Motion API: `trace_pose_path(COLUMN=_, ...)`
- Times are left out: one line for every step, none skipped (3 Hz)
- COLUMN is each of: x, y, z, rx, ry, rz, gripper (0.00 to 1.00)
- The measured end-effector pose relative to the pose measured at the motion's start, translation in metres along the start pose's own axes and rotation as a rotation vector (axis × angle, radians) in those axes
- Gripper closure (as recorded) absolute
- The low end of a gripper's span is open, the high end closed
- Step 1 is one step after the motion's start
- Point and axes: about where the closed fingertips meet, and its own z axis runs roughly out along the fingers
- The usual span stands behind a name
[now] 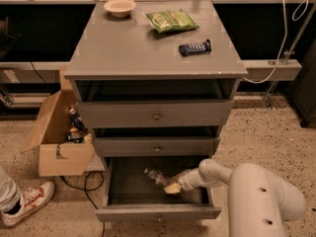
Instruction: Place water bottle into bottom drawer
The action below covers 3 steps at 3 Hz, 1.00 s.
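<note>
At the far left edge a white sneaker with red trim point(27, 201) is resting on the speckled floor. Just to its right an open brown cardboard box point(64, 158) is standing against the left side of the grey wooden cabinet point(148, 53), with a few small items showing inside it that I cannot make out.

On the cabinet top, a small pale round bowl point(120, 7) is sitting at the back left corner. A green chip bag point(171, 20) is lying to the right of it, and a dark blue wrapped snack bar point(194, 47) is lying nearer the front right, well apart from both.

Below the top, the upper grey drawer point(155, 115) and the middle grey drawer point(157, 146) are each standing slightly pulled out. The bottom drawer point(158, 214), the lowest and deepest one, is standing wide open with its dark inside showing.

I am reaching into that drawer from the right with my white arm point(217, 174). My gripper point(171, 187) is hanging inside the drawer space, right of its middle, and my jaws are opening at one end of the small clear ribbed plastic water bottle point(154, 176). The bottle is pointing up and to the left from my jaws, tilted, over the drawer floor; whether it is touching the floor, I cannot tell.

At the far right a white cable point(284, 38) is hanging down a metal rail.
</note>
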Motion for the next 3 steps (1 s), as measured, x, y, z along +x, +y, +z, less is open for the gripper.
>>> trace_pose_path(x=-0.001, y=-0.002, z=0.009, rx=-0.034, ry=-0.025, rz=-0.002, gripper=0.03)
trace_pose_path(x=-0.007, y=-0.009, z=-0.028, rx=-0.015, ry=-0.080, rz=-0.034, gripper=0.00)
trace_pose_path(x=-0.011, y=-0.008, z=-0.086, rx=0.045, ry=-0.139, rz=-0.054, gripper=0.00)
